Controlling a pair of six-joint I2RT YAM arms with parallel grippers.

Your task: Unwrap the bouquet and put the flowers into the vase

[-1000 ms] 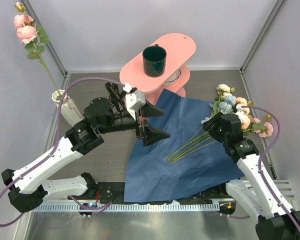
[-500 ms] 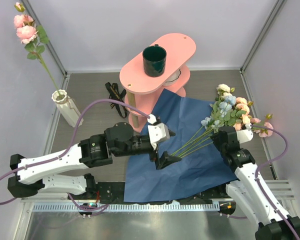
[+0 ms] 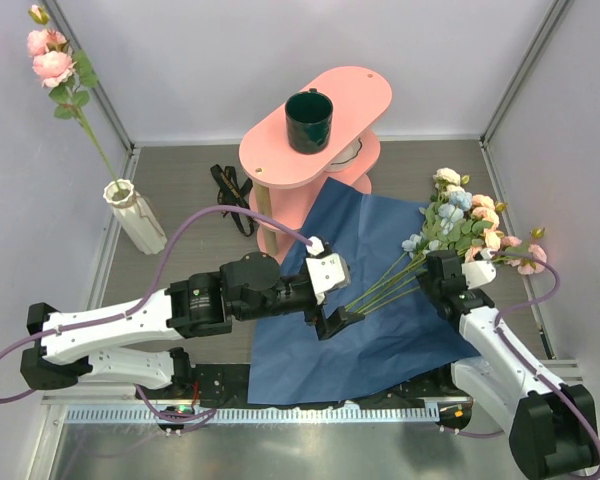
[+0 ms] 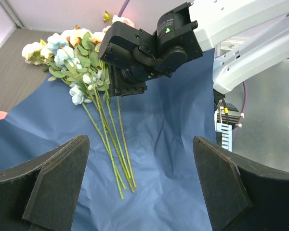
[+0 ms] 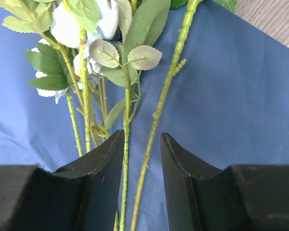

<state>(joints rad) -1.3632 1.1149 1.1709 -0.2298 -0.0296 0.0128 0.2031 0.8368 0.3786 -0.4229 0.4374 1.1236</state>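
Observation:
The flowers [image 3: 462, 222] lie loose on the flattened blue wrapping paper [image 3: 380, 340], heads to the right, green stems [image 3: 385, 285] pointing near-left. My right gripper [image 3: 432, 272] sits low over the stems just below the leaves. Its jaws are narrowed around two stems [image 5: 154, 120] with small gaps still showing [image 5: 142, 137]. My left gripper [image 3: 337, 294] hovers wide open above the stem ends [image 4: 111, 149], nothing between its fingers [image 4: 139, 144]. The cream ribbed vase [image 3: 132, 212] stands at the far left with one pink rose stem [image 3: 52, 60] in it.
A pink two-tier stand [image 3: 365, 85] at the back centre carries a dark green mug [image 3: 309, 120]. The black ribbon [image 3: 230, 188] lies on the table left of the stand. Grey walls close in on both sides.
My left arm swung from beside the stand down and right to hover over the stem ends. The right gripper's jaws narrowed around the stems, which shifted slightly.

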